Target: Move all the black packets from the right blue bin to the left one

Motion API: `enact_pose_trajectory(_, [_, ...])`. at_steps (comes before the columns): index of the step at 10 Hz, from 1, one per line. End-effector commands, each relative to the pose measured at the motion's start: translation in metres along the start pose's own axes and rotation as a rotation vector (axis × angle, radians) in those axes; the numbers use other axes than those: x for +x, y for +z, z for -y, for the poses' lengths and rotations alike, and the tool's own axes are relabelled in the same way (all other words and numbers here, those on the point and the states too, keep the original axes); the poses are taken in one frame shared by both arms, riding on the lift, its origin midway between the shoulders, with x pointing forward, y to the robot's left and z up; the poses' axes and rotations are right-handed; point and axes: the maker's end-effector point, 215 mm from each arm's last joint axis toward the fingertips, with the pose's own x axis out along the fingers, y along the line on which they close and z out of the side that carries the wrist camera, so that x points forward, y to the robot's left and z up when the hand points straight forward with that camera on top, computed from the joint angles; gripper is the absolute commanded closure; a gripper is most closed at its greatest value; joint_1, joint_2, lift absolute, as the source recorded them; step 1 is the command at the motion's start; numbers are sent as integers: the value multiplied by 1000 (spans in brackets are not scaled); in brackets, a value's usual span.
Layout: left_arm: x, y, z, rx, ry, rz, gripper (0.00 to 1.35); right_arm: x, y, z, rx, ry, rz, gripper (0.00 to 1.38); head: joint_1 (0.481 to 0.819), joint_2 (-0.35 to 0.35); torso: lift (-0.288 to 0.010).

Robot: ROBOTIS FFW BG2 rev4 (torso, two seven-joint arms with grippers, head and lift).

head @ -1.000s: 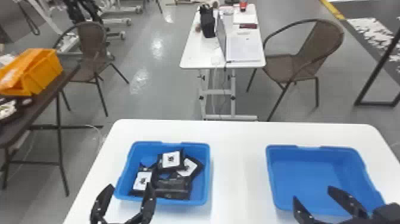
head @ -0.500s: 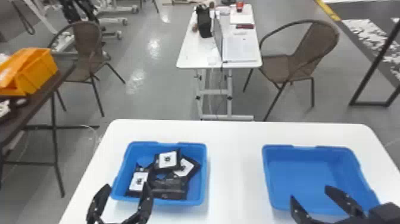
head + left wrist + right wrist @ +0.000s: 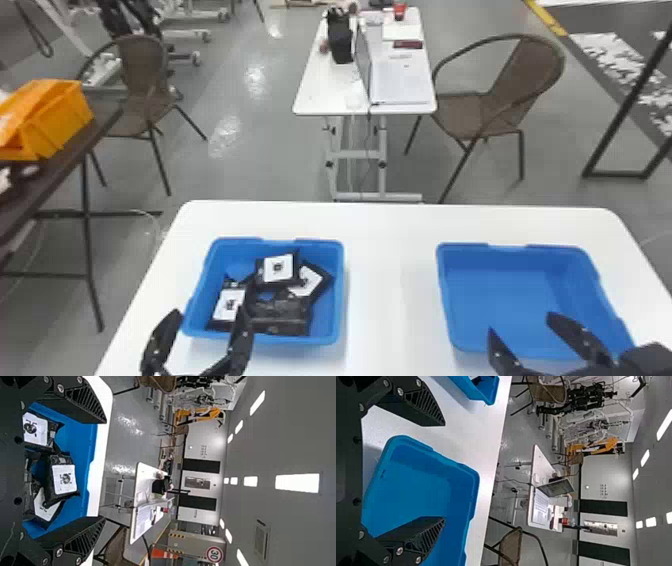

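white table beneath left tool and right tool, both empty, wide open, tips forward

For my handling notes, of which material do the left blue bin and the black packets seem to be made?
Left blue bin: probably moulded plastic, smooth, with rounded corners and rim.

Black packets: likely thin plastic film or foil, slightly glossy; wrinkled edges suggest this.

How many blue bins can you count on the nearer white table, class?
2: the left bin, holding black packets, and the right bin, beside it with a gap between.
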Motion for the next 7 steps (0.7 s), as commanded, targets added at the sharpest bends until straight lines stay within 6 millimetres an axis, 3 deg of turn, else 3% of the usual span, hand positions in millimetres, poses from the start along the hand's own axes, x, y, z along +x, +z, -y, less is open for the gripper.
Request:
enact_pose_trajectory(1, [0,0,0,-2,2,0,171,0,1,0,1,0,3,194,695,92,0])
enact_pose_trajectory(7, [1,2,-1,-2,5,5,171,-1,-1,1,8,-3,1,194,695,92,0])
